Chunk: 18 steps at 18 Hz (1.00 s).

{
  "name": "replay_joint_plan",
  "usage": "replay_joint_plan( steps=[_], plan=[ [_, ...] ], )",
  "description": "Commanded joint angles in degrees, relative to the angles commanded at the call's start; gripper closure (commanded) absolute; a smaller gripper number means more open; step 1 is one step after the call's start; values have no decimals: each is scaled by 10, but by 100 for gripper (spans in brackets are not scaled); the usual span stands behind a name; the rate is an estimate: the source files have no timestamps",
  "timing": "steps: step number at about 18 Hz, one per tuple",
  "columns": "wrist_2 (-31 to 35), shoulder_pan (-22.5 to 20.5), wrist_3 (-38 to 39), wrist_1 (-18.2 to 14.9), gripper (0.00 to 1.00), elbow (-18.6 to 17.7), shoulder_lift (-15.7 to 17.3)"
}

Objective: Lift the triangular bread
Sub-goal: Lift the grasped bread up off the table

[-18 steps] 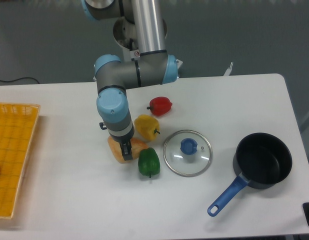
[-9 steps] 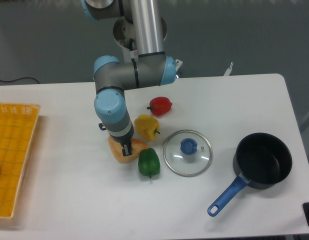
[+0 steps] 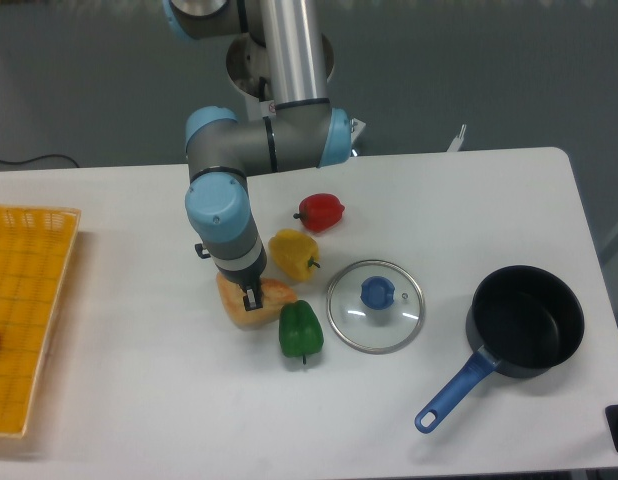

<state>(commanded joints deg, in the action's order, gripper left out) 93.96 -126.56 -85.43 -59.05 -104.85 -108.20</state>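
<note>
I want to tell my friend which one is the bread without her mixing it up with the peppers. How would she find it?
Start at the robot's hand near the middle of the white table; the triangular bread is directly under it. The yellow pepper is just behind it and the green pepper just to its right. Unlike those shiny peppers, it is a tan, flaky wedge with rounded corners.

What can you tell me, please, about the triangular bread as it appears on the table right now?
The triangular bread is a golden-tan, rounded wedge that looks like baked pastry, browner on top and paler along its lower edge. It sits on the white table, left of the green pepper and below the yellow pepper, very close to both; whether they touch is unclear. The gripper is down over its middle and hides part of it, so I cannot tell whether the fingers have closed on it; it has not been lifted.
</note>
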Motion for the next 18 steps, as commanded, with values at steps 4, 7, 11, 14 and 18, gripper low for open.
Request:
replay_joint_plan(
  steps=[4,7,11,14,18],
  plan=[
    [-1,-3,0,-36,100,14,19],
    [-4,-14,0,-56,100,44,19],
    [-4,-35,0,-82,100,75,19],
    [-4,-57,-3,-108,100,91,19],
    [1,-76,-7,-147,100,118,20]
  ],
)
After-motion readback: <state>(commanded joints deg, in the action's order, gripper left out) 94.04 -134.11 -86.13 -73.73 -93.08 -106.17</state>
